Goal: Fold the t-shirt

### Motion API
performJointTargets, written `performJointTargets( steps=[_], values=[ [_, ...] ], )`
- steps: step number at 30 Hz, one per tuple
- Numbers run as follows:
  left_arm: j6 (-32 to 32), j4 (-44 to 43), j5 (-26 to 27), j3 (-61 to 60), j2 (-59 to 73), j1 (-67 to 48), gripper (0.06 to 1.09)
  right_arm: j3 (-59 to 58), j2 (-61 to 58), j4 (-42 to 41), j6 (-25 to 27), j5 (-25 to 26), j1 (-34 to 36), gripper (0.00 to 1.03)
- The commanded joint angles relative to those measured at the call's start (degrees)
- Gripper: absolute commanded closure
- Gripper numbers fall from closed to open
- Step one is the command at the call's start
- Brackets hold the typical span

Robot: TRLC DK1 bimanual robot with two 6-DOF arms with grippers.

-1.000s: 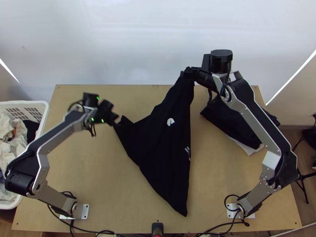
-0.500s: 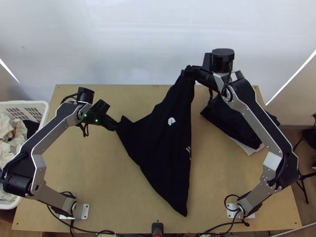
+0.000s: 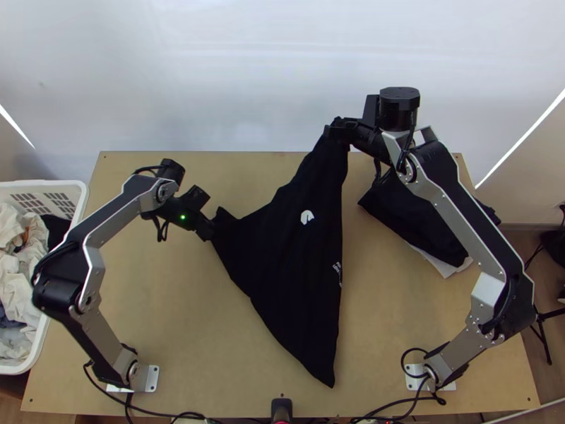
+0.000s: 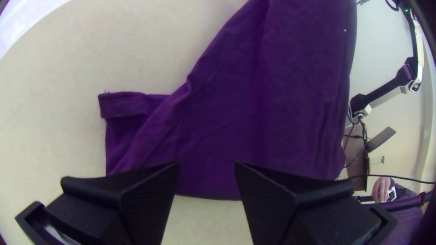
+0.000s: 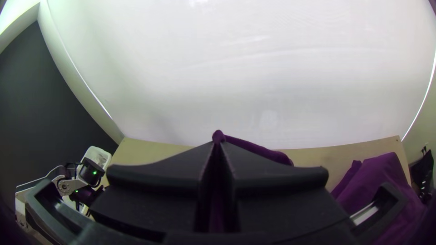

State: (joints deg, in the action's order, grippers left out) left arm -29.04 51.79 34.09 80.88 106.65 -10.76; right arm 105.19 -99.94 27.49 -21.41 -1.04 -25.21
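T-shirt [image 3: 289, 254]: mid tabletop [image 3: 155, 297], black, in a rough triangle. Upper corner is raised toward the far edge; near tip [image 3: 330, 376] points at the near edge. White print [image 3: 306, 217] faces up.
Right gripper [image 3: 333, 133]: fingers together, clamped on the t-shirt's upper corner, over the far side of the tabletop. A small nub of cloth pokes out at the fingertips in its wrist view.
Left gripper [image 4: 206, 166]: fingers apart, at the t-shirt's left edge, cloth visible past the gap. No grip on it.
Hemmed flap [image 4: 121, 105]: sticks out beside the main cloth, probably a sleeve.
Done: 1 corner held and lifted. I see no finished fold; the shape reads as slanted and partly doubled, not squared.
Left to do: 2nd grip with the left gripper, spread the body flat, sleeves in, then the actual folds. Call it early stage.
Next move: likely close the left fingers on the edge, then pull the 2 held points apart to straighten.
Risk: left fingers could catch 1 layer only, or the slanted body could fold in crooked.
Cloth stack [image 3: 417, 215]: dark, white layer under it, right side of the tabletop, looks folded.
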Motion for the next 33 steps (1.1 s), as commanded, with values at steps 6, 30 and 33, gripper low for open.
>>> performJointTargets(
  steps=[6, 30, 33],
  values=[
    [-3.22, -4.86, -3.59, 2.97, 5.94, 1.27, 0.43, 0.02, -0.34, -0.15, -0.04, -0.02, -0.01, 1.0],
    [-5.42, 4.64, -4.47, 5.95, 7.61, 1.62, 1.05, 0.63, -1.48, -0.59, -0.04, -0.02, -0.98, 1.0],
    [-2.52, 3.32, -3.94, 7.18, 7.26, 3.03, 1.05, 0.99, -1.48, -0.59, -0.12, -0.02, -0.89, 1.0]
  ],
)
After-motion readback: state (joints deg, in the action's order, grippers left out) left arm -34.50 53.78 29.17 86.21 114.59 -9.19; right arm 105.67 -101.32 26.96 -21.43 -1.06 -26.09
